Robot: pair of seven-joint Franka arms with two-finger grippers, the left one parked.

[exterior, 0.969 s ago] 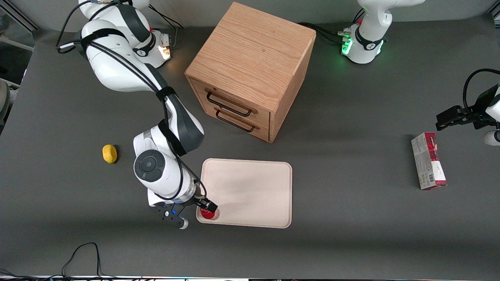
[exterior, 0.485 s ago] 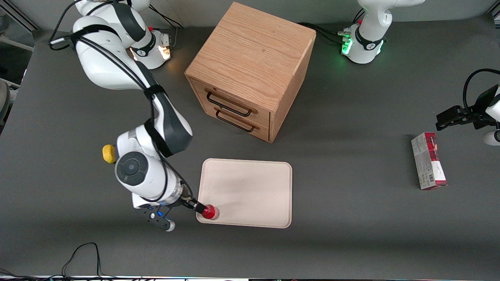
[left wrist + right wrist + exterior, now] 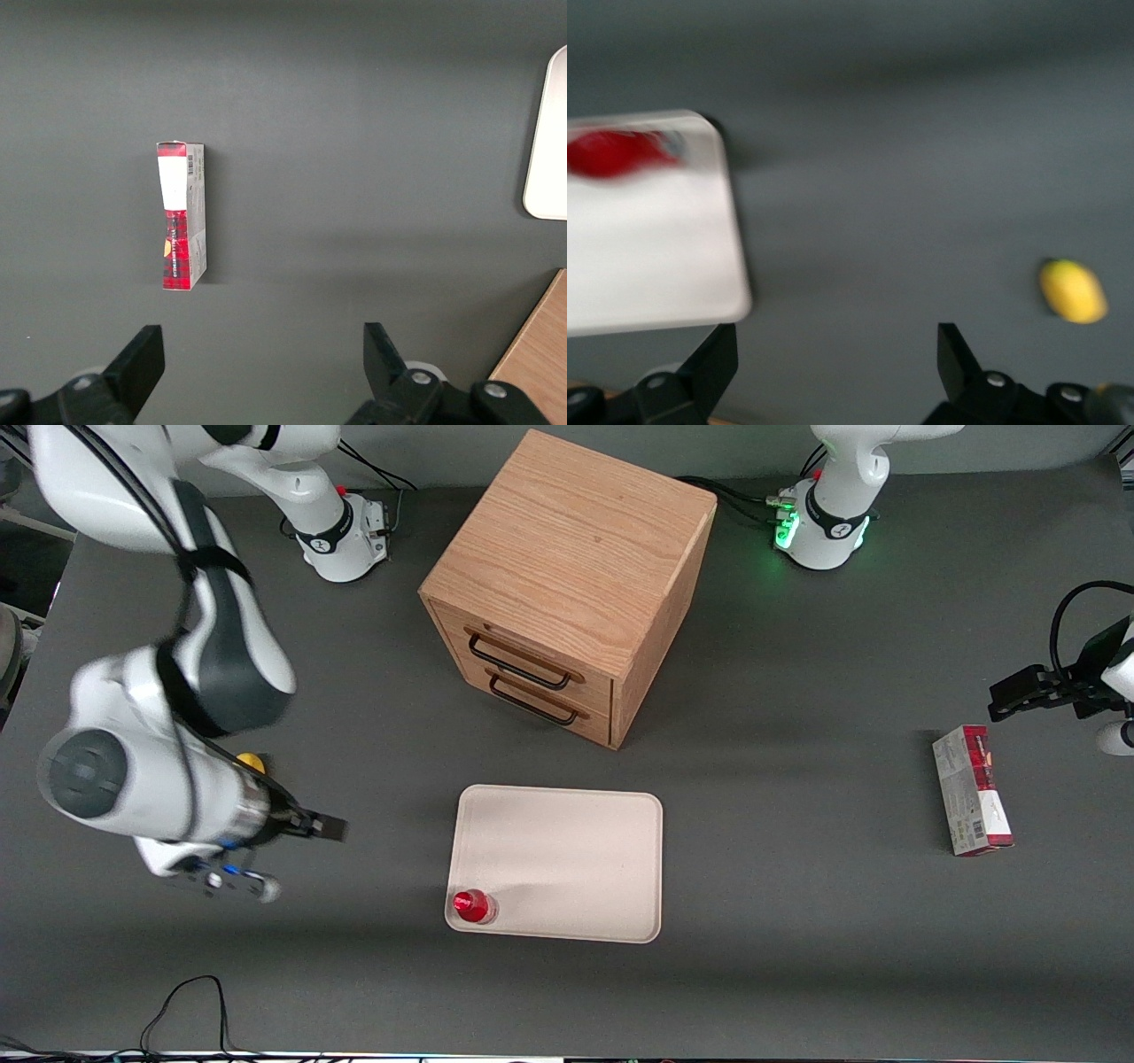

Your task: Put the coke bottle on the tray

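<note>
— Dark grey desk (image 3: 797, 921) fills the whole scene, matte and plain. What stands on it?

— Near the middle, the pale tray (image 3: 567, 850) lies flat. The coke bottle (image 3: 472, 906) stands upright inside it, in the corner nearest the front camera on the working arm's end, its red cap facing up. It sits just inside the rim.

— And the pincer?

— The pincer (image 3: 330, 829) hangs above bare desk, well apart from the tray and toward the working arm's end. Its fingers are spread and nothing is between them; the right wrist view shows both dark fingertips (image 3: 709, 359) wide apart with only grey surface in the gap.

— Anything close to it?

— A yellow lump (image 3: 251, 762) lies on the desk, partly hidden under the arm. In the right wrist view it shows whole, apart from the tray's rounded corner (image 3: 722, 292), where the bottle is a red blur (image 3: 611, 152).

— What else is on the surface?

— A wooden drawer cabinet (image 3: 567, 584) stands farther from the front camera than the tray, both drawers closed, each with a dark handle. A red-and-white carton (image 3: 972, 790) lies flat toward the parked arm's end, alone on the desk.
</note>
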